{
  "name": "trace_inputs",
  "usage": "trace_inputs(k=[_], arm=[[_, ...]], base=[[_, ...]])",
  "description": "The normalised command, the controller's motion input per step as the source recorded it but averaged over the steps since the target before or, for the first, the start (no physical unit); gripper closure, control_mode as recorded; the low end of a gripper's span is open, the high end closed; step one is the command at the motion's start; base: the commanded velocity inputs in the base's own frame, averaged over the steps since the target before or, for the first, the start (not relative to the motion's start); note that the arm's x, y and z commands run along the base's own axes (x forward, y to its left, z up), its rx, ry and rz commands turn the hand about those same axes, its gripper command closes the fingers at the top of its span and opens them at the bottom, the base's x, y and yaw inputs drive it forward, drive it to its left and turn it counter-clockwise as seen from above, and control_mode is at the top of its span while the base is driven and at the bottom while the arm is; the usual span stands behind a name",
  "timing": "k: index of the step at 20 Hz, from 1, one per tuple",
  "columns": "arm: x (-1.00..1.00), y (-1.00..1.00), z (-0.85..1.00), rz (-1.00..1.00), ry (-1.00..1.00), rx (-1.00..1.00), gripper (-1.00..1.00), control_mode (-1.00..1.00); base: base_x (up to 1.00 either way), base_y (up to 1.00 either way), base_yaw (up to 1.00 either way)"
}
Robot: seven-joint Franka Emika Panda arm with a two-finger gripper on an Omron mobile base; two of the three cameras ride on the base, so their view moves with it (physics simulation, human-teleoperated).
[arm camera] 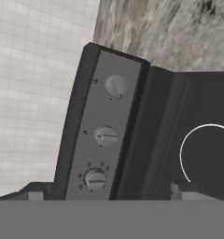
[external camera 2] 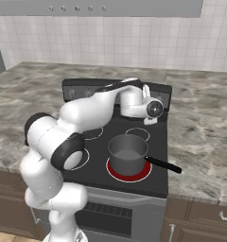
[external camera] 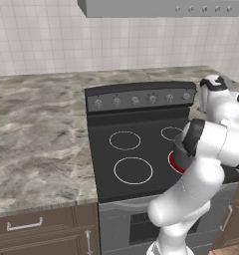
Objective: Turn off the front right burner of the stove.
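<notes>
Stove (external camera 2: 134, 186): black glass-top range set into a marbled counter (external camera: 37, 144); front right burner (external camera 2: 128, 174) glows red beneath a grey saucepan (external camera 2: 127, 154) whose black handle points right. Gripper (external camera 2: 151, 121): poised near the right end of the raised knob panel (arm camera: 102, 135), three grey knobs (arm camera: 106, 136) ahead; finger spacing cannot be told, tips barely visible.

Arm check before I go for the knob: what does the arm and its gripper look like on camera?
The arm is glossy white with rounded, tube-like links and dark bands at the joints. One joint near the wrist ends in a round grey cap with a dark centre. The hand is white. In the hand view the gripper shows two small, blocky grey fingertips. No cables or lettering are visible.
</notes>
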Motion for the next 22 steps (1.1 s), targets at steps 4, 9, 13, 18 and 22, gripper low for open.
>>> trace_inputs(k=[4, 9, 13, 18, 22], arm=[[0.34, 0.0, -0.07, 0.06, -0.05, 0.08, -1.0, -1.0], [0.32, -0.09, -0.08, 0.07, -0.03, 0.03, -1.0, -1.0], [0.21, -0.21, -0.13, 0.09, -0.06, 0.0, -1.0, -1.0], [0.12, -0.31, -0.13, 0.09, -0.05, 0.0, -1.0, -1.0], [0.27, -0.06, -0.04, 0.06, -0.02, 0.0, -1.0, -1.0]], base=[[0.0, 0.0, 0.0], [0.0, 0.0, 0.0], [0.0, 0.0, 0.0], [0.0, 0.0, 0.0], [0.0, 0.0, 0.0]])
